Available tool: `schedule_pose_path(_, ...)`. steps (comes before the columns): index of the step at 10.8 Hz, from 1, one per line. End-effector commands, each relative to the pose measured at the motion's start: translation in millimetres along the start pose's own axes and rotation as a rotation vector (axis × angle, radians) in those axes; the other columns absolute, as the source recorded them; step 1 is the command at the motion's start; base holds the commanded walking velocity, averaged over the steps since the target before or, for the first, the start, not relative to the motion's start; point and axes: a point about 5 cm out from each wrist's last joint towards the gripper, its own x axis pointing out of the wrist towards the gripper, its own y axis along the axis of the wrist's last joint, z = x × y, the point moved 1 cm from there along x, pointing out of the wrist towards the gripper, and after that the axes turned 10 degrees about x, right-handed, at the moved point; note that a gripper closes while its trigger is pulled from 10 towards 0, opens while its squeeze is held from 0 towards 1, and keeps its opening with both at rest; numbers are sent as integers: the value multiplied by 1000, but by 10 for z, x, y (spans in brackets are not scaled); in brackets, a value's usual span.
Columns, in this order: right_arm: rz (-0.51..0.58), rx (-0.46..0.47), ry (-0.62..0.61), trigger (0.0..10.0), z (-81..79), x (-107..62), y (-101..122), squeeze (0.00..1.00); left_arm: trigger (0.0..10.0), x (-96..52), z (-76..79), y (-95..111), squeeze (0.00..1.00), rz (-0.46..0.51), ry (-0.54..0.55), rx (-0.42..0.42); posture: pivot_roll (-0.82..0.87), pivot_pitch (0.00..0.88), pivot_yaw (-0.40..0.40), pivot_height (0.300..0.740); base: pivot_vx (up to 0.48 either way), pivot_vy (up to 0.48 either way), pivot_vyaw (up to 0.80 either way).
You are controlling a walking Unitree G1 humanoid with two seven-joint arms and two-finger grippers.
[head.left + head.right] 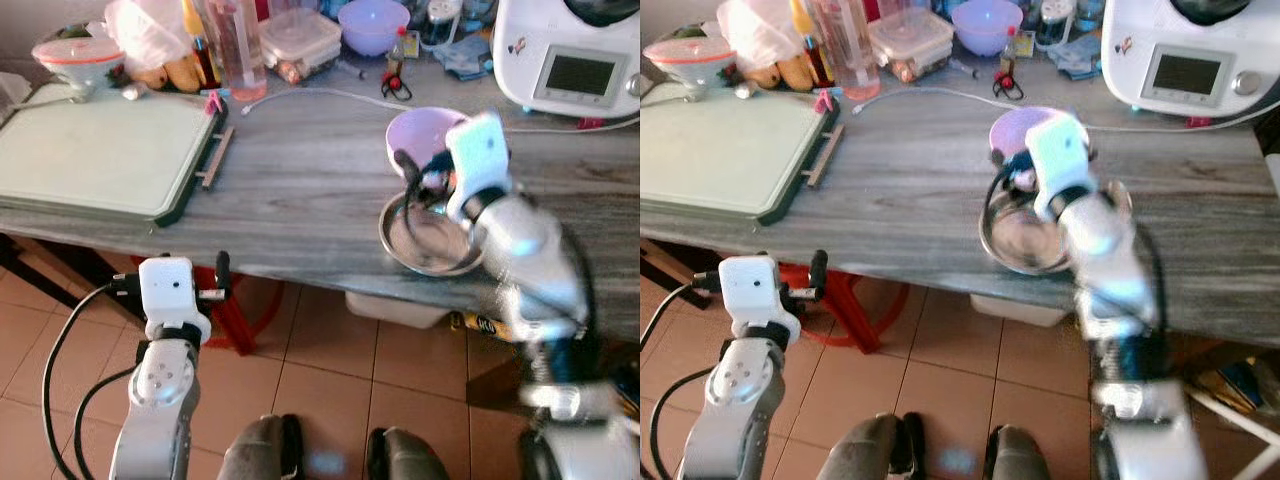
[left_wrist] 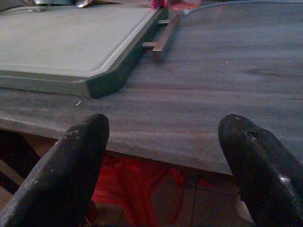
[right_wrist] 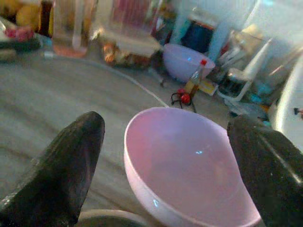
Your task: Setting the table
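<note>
A pink plastic bowl [image 1: 418, 133] sits on the grey wooden table [image 1: 300, 195], right of middle. Touching its near side is a shallow metal bowl [image 1: 428, 243] at the table's front edge. My right gripper [image 1: 420, 185] hovers over the metal bowl and points at the pink bowl. In the right wrist view it is open, its fingers [image 3: 71, 156] spread wide and holding nothing. My left gripper [image 1: 215, 285] is open and empty, in front of the table edge [image 2: 156, 151].
A green tray [image 1: 100, 150] with a metal handle covers the table's left part. Along the back stand a bottle [image 1: 240, 45], a lidded container [image 1: 300, 38], a lavender bowl [image 1: 373, 25] and a white appliance [image 1: 570, 55]. A white cable [image 1: 330, 95] crosses the tabletop. A red stool [image 1: 245, 310] stands underneath.
</note>
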Motion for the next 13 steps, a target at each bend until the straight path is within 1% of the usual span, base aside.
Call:
schedule_pose_path(1,68,9,-22,10000,-1,-35,106,0,10000,9,-27,-12,0,-2,17,7,0,94,29,740,0,0,0)
schedule_pose_path(2,105,74,-82,10000,-77,-156,48,0,10000,35,-34,11,0,9,27,2,-3,87,25,740,0,0,0)
schedule_pose_path(3,109,86,-85,10000,-182,-269,-36,0,10000,48,-36,12,0,12,32,-2,-7,82,24,740,0,0,0)
schedule_pose_path(4,80,122,-92,10000,-240,-317,-115,0,10000,56,-28,13,0,14,31,-2,-10,79,24,740,0,0,0)
schedule_pose_path(6,61,145,-97,10000,-300,-387,-189,0,10000,67,-17,6,0,15,27,-3,-17,70,28,740,0,0,-453)
schedule_pose_path(8,58,151,-102,10000,-302,-417,-206,0,10000,77,-19,-17,0,13,30,3,-21,63,27,740,-253,0,-459)
schedule_pose_path(10,53,159,-100,10000,-323,-452,-238,0,10000,87,-16,-15,0,16,32,1,-22,59,26,740,-274,0,0)
schedule_pose_path(12,-27,166,-197,10000,-216,-551,-434,0,10000,72,-20,-31,0,14,28,2,-25,58,28,740,-277,0,0)
schedule_pose_path(13,-67,189,-222,10000,-193,-564,-511,0,10000,67,-27,-36,0,13,27,4,-25,58,30,740,-281,0,0)
